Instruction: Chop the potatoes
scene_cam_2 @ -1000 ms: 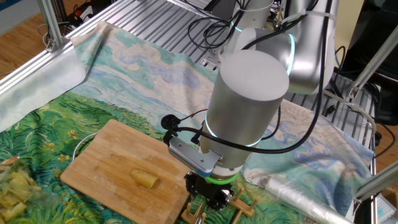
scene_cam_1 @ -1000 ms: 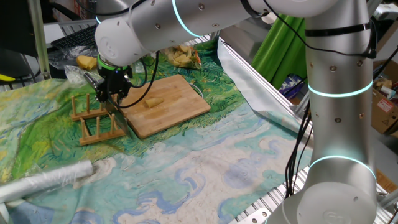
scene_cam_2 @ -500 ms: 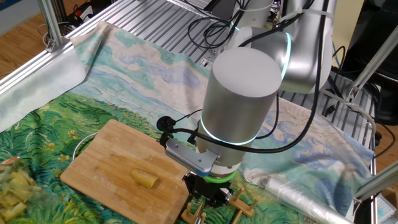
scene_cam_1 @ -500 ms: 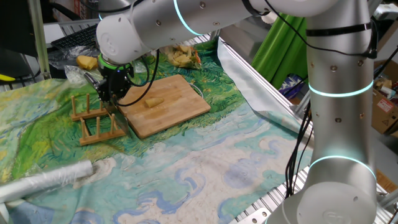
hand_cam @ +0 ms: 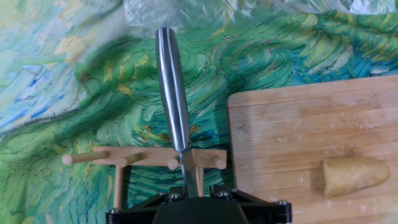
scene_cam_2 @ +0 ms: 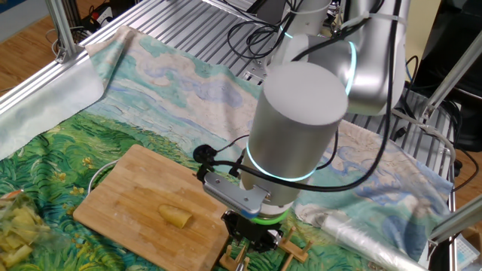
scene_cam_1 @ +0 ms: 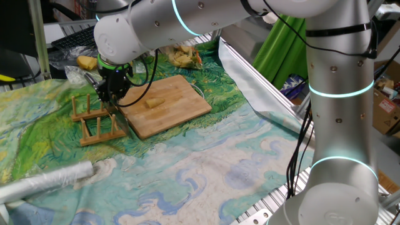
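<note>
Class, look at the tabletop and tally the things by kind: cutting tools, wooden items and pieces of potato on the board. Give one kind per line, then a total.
Cutting tools: 1, the knife
Wooden items: 2, the cutting board and the wooden rack
Potato pieces on the board: 1, the potato wedge
Total: 4

Even, bright indoor light is filling all three views, and nothing is lying in deep shade. In one fixed view the arm [scene_cam_1: 340, 94] is catching soft highlights on its pale shell while its cyan rings are glowing. The cloth [scene_cam_1: 187, 169] is looking sharp, with a faint shadow falling beside the board [scene_cam_1: 169, 103]. In the hand view the knife [hand_cam: 172, 93] is showing a bright glare streak along its handle, and the picture is blurring slightly toward its top edge.
</note>
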Controlling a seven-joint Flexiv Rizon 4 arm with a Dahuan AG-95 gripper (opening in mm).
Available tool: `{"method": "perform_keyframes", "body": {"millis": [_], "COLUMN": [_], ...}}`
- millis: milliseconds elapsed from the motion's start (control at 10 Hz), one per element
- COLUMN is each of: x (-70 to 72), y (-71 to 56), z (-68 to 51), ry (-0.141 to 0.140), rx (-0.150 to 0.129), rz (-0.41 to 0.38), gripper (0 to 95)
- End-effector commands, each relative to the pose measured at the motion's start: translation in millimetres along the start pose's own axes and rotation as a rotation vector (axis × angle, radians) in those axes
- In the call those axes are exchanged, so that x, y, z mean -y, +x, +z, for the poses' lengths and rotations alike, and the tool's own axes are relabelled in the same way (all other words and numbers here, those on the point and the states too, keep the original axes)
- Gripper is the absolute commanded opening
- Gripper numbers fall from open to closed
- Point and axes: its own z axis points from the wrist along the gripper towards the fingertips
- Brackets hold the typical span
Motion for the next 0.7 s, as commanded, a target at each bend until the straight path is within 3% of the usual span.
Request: {"method": "perform_keyframes", "body": {"millis": [100,700], "x": [-0.4,-6.4], "y": [-0.2,1.8], "z": [-0.2,19.9], "ry": [-0.002,-0.002], "rx": [0.000,0.002], "rz": [0.004,0.013], "gripper": [19.0,19.0]}}
